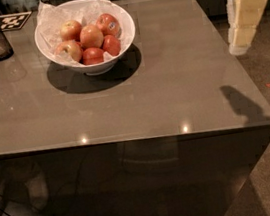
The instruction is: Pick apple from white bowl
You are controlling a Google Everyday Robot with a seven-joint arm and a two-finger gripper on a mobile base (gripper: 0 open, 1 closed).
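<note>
Off the right edge of the worktop (pixel 180 73), up near its far corner, the claw (pixel 241 23) is held pointing down, clear of everything. It is wide open, and no fruit is seen in it, so the reach is judged not yet begun. Well to its left sits the white bowl (pixel 94 68), paper-lined. The apple (pixel 91 36) is seated top-centre of the heap, touched by redder neighbours, so a top-down approach is likely favoured.
</note>
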